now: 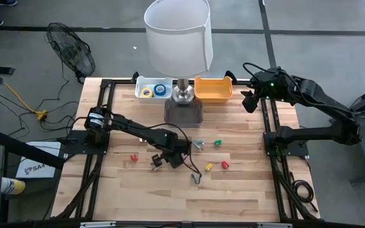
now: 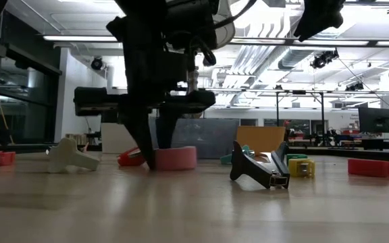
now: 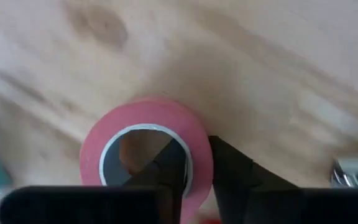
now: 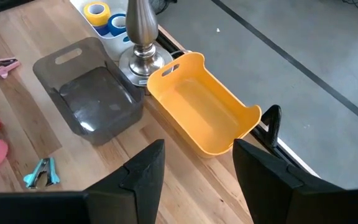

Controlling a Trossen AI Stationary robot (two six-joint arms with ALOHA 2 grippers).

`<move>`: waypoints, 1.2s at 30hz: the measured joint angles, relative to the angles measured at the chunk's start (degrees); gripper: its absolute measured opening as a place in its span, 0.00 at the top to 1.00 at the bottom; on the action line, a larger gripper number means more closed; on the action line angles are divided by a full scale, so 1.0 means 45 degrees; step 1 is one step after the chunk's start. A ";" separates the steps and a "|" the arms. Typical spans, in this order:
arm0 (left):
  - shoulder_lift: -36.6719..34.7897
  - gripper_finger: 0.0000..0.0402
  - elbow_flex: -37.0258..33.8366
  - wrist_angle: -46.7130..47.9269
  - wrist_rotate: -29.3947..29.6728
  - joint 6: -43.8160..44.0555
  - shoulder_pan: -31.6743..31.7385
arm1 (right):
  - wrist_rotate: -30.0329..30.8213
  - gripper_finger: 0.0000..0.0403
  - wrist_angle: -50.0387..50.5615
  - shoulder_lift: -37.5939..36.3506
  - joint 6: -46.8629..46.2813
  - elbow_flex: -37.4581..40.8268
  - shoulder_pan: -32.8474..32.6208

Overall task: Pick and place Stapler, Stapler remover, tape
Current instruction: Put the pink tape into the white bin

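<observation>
The left gripper (image 1: 170, 158) is reaching down to the middle of the pale wooden counter (image 1: 246, 190), and its jaws are closing tight on the wall of a pink ring-shaped roll of tape (image 3: 148, 146): one finger is sitting inside the open centre, the other is pressing on the outer side. In the low view the pink roll (image 2: 174, 157) is lying flat on the counter with the dark fingers planted on its left part.

The right gripper (image 1: 249, 101) is hovering above the far right part of the counter, just right of a yellow plastic bin (image 1: 213, 89). Its jaws are standing partly apart and holding nothing.

A yellow roll of tape (image 1: 146, 91) and a blue roll of tape (image 1: 160, 90) are lying in a white tray (image 1: 139, 86) at the far edge, left of a metal lamp base (image 1: 182, 95) under a big white lampshade (image 1: 177, 35). A clear grey plastic bin (image 4: 95, 93) is sitting just near of the lamp base.

A dark staple remover is lying on the counter to the right of the pink roll, near side. A teal staple remover (image 4: 40, 173) is resting beyond the left gripper, toward the far right. A pink staple remover (image 4: 0, 63) is lying farther left. A small red block (image 1: 225, 164), a yellow block (image 1: 209, 166) and a green block (image 1: 218, 143) are scattered right of the left gripper.
</observation>
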State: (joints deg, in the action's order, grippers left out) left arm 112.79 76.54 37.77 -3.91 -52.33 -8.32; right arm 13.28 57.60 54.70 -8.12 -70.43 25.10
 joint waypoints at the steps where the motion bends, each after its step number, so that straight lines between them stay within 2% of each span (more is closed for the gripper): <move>1: 0.0000 0.91 0.0135 0.0378 0.0141 0.0130 0.0014 | 0.0000 0.55 0.0000 0.0000 0.0000 0.0000 -0.0005; 7: -0.0021 0.91 0.1497 0.3039 0.0463 0.1566 0.0510 | 0.0000 0.55 -0.0005 0.0000 0.0000 0.0000 -0.0002; 14: -0.1040 0.91 0.1906 0.4096 0.0811 0.2066 0.1492 | 0.0005 0.55 -0.0005 0.0000 0.0015 0.0000 -0.0004; 22: -0.2316 0.91 0.1867 0.7026 0.2663 0.1733 0.3015 | 0.0053 0.55 -0.0008 -0.0005 0.0141 0.0001 -0.0003; 25: -0.3047 0.91 0.1345 0.6907 0.2750 0.1727 0.3751 | 0.0053 0.55 -0.0005 -0.0005 0.0141 0.0000 -0.0004; 29: -0.4163 0.91 -0.0095 0.6665 0.2985 0.1933 0.4808 | 0.0132 0.55 -0.0005 -0.0005 0.0131 0.0000 0.0000; 36: -0.6065 0.91 -0.2487 0.4517 0.3102 0.3563 0.7165 | 0.0723 0.55 -0.0091 -0.0005 -0.0229 0.0000 0.0000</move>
State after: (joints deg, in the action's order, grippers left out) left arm 85.50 65.35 58.10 10.04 -36.29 23.92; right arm 16.53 57.20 54.68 -9.15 -70.43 25.10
